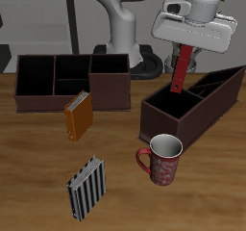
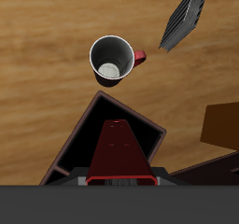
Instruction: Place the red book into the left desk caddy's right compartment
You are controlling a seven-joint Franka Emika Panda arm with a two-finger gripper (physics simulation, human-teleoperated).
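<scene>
My gripper [image 1: 184, 46] is shut on the red book [image 1: 180, 69], which hangs upright from its fingers. The book's lower end is at about rim height of the left desk caddy [image 1: 169, 130], a long dark maroon box lying at an angle. In the wrist view the red book [image 2: 119, 149] hangs over the right compartment [image 2: 96, 127], the dark squarish section at the caddy's end nearest the table's front. The compartment [image 1: 164, 109] looks empty inside. The gripper body [image 2: 119, 180] hides the book's top.
A red mug [image 1: 164, 159] stands just in front of the caddy, close to the squarish section; it also shows in the wrist view [image 2: 112, 60]. An orange book [image 1: 79, 115] stands by the other caddy [image 1: 72, 81]. A black-and-white striped book [image 1: 86, 188] stands near the front edge.
</scene>
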